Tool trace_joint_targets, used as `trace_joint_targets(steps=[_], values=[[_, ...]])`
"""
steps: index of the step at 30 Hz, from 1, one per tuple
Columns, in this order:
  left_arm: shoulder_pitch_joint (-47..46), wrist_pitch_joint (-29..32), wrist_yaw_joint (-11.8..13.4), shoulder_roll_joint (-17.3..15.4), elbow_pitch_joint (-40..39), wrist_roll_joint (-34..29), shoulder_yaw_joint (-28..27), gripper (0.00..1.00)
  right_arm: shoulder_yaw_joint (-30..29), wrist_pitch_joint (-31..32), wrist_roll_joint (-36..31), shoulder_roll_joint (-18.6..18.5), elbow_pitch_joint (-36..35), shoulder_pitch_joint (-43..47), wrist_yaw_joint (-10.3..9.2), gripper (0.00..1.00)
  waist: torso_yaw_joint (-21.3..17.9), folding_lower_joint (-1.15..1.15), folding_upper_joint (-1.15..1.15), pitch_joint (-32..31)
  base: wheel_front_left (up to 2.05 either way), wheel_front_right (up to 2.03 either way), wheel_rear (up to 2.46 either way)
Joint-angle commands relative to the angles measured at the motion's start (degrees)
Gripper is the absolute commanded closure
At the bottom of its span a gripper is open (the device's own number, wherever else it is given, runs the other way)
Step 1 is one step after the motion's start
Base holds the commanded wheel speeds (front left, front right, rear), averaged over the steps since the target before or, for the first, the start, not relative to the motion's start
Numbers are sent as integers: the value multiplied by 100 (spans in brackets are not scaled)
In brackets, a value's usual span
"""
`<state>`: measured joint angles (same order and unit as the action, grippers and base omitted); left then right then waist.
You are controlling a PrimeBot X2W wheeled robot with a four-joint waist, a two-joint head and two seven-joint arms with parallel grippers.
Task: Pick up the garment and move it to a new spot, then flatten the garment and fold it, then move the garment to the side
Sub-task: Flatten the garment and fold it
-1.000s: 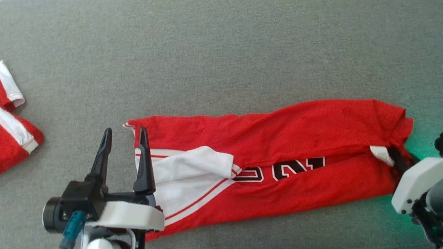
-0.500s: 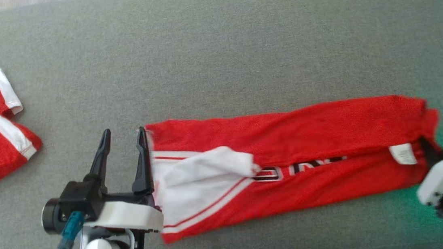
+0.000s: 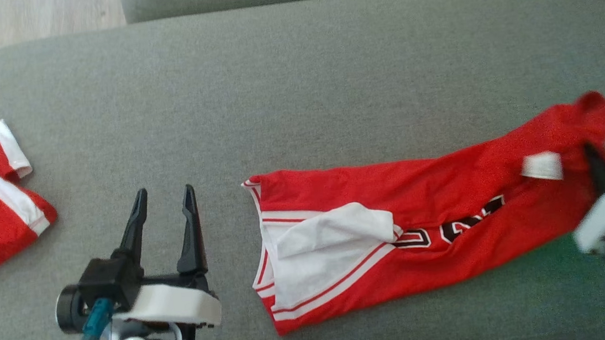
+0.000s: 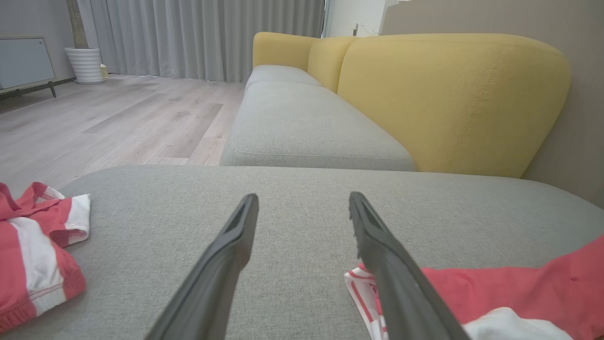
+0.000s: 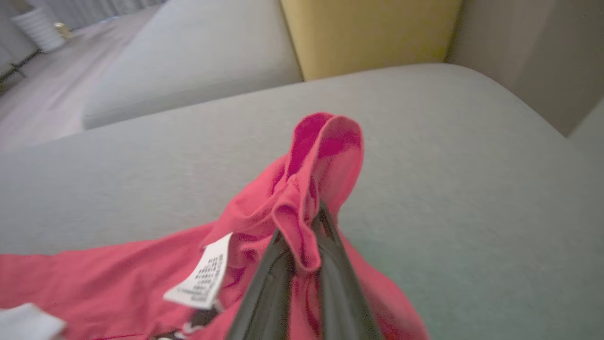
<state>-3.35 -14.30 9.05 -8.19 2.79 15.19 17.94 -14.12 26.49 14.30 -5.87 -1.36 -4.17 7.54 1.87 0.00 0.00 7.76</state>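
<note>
Garment [image 3: 424, 225], likely light, limp and slick, suits a bunched-edge hold: right gripper [image 5: 314, 219] pinches its end at frame right, left gripper [image 3: 164, 191] stands wide, empty.

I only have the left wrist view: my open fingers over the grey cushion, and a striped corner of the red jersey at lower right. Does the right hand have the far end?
Observer: Yes. The right hand is shut on the red jersey, with that end bunched up between its fingers.
Operator: Is my left hand touching the striped end?
Observer: No. In the head view the left hand is open, and a strip of bare grey cushion lies between it and the striped end.
</note>
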Motion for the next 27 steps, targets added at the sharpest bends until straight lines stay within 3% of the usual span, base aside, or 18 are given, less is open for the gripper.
trace_joint_targets(steps=[1,5,8,15,24,25,26,27], values=[[-88,-69,1,-39,-153,-64,-187,0,373,71,126,18,-409,-251,-5,100,-37,0,0,-110,0,0,0],[-49,-70,-28,-45,-115,-51,-137,0,1401,197,372,194,-793,-258,-5,100,-3,0,0,-266,0,0,0],[-36,-64,-45,-43,-93,-40,-93,0,2180,134,663,276,-691,-267,-5,100,63,0,0,-328,0,0,0],[-48,-34,-77,-13,-51,-30,32,0,3728,-685,1752,297,404,-511,-5,100,393,0,0,-321,0,0,0],[-146,-39,-87,27,-21,-14,96,0,4823,-1679,2453,299,1860,-1215,-5,100,708,0,0,-111,0,0,0],[-161,-40,-89,28,-20,-11,94,0,4907,-1761,2501,299,1968,-1292,-5,63,724,0,0,-79,0,0,0],[-176,-43,-90,29,-19,-6,88,0,4993,-1857,2548,299,2048,-1371,-5,0,733,0,0,-54,0,0,0],[-189,-45,-89,30,-13,-3,79,0,5086,-1953,2604,299,2102,-1446,-5,0,735,0,0,-40,0,0,0]])
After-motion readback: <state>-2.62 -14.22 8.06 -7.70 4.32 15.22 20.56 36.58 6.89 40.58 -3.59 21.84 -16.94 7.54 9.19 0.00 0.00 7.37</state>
